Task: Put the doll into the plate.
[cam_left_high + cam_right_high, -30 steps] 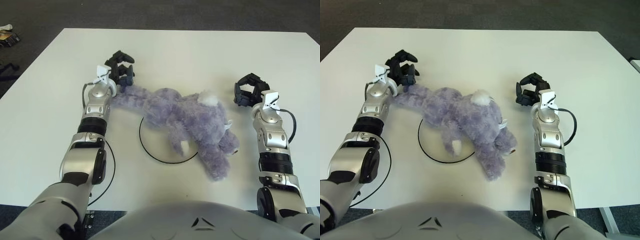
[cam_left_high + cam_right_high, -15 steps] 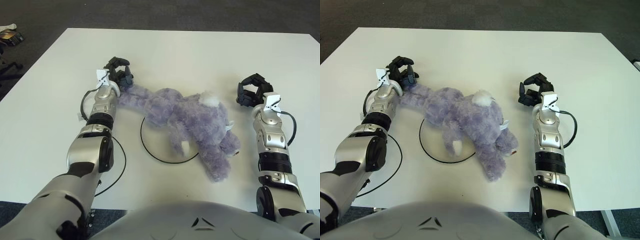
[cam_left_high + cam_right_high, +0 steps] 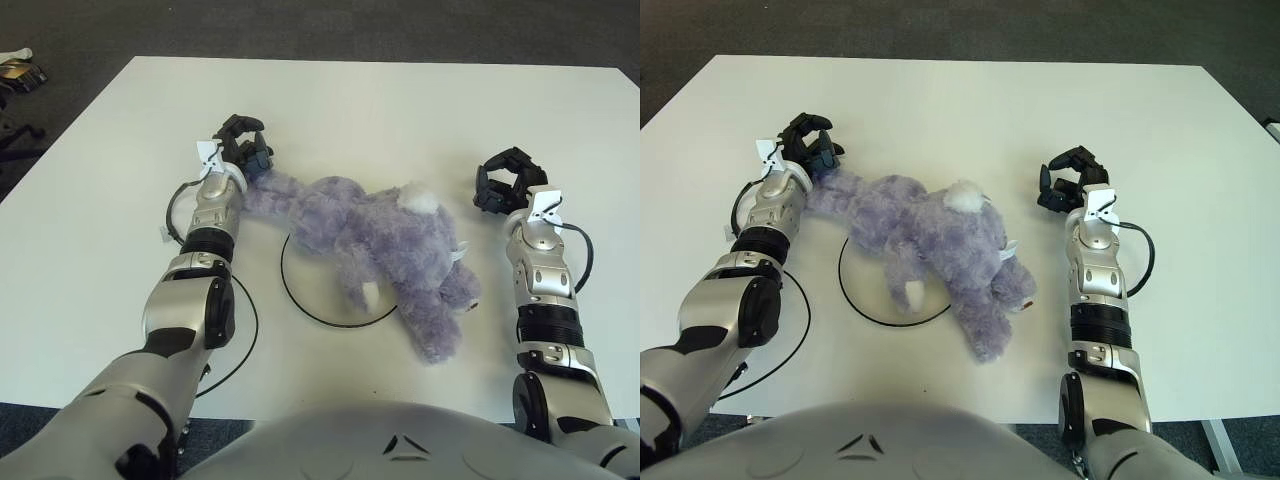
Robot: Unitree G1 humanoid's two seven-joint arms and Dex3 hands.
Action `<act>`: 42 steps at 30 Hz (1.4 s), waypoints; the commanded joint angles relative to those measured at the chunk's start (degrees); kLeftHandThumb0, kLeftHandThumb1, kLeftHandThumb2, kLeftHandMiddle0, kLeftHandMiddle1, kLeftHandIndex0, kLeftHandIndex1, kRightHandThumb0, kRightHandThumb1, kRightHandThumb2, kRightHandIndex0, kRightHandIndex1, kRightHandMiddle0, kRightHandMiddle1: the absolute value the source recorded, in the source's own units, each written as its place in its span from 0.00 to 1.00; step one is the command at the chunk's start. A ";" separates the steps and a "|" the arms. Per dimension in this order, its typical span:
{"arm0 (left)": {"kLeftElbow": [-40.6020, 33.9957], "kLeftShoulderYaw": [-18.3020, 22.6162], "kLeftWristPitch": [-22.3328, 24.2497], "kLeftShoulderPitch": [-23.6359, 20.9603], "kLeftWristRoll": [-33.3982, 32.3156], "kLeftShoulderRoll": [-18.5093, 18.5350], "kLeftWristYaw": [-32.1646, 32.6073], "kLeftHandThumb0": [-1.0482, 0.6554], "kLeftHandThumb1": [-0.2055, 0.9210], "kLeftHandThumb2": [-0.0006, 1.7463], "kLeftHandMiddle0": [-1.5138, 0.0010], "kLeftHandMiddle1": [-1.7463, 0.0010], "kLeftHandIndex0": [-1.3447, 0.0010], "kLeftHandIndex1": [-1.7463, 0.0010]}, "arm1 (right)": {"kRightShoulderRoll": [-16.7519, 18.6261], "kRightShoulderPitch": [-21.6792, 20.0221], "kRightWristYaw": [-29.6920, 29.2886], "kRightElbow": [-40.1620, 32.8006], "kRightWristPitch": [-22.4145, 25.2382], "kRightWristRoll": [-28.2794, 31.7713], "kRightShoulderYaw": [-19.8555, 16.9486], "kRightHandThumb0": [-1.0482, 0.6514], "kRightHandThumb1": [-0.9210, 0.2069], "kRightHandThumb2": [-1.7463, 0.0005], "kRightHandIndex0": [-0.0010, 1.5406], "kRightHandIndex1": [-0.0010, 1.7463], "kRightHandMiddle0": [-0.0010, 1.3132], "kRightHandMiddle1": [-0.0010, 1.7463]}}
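- The doll (image 3: pixel 375 250), a purple plush animal, lies on the white desk (image 3: pixel 400 110) at centre frame, with its long axis running from upper left to lower right.
- The plate (image 3: pixel 300 300) shows only as a thin dark ring; the doll's middle covers the ring's upper right part, the head end hangs out past it toward lower right, and a long limb trails out toward upper left.
- The left hand (image 3: pixel 243 157) sits at the far upper-left tip of that limb, fingers (image 3: pixel 258 158) curled on nothing beside the plush end.
- The right hand (image 3: pixel 508 180) shows at right of frame, beside the doll's head end but apart from it, with dark fingers (image 3: pixel 487 190) curled inward on nothing.
- The relation that matters: the doll's bulk lies down and right of the empty left hand, and the ring's open centre lies lower left of the body.
- In judgement, the left hand is beside only a floppy end, so a pull there would drag the limb more than the body; the right hand is nearer the overhanging head and better placed to nudge it toward lower left.
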 commanded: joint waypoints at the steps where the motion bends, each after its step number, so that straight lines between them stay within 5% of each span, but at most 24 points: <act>1: 0.18 0.65 1.08 1.56 -0.58 -0.55 0.71 0.61 0.29 0.89 0.57 0.00 0.52 0.00 | 0.37 1.26 -0.17 0.73 1.18 0.30 0.06 0.35 0.47 0.30 0.75 1.00 0.42 1.00; 9: -7.00 1.92 0.05 6.71 -2.59 -2.53 -0.31 0.61 0.12 0.99 0.40 0.00 0.46 0.06 | 0.15 2.11 0.60 0.35 0.74 0.36 0.37 0.35 0.47 0.30 0.75 1.00 0.42 1.00; 42: -35.41 0.35 -1.18 24.67 -7.26 -10.13 -2.66 0.60 0.07 1.00 0.37 0.00 0.39 0.13 | -0.08 8.00 3.51 -9.04 4.23 0.99 0.21 0.35 0.44 0.32 0.75 1.00 0.41 1.00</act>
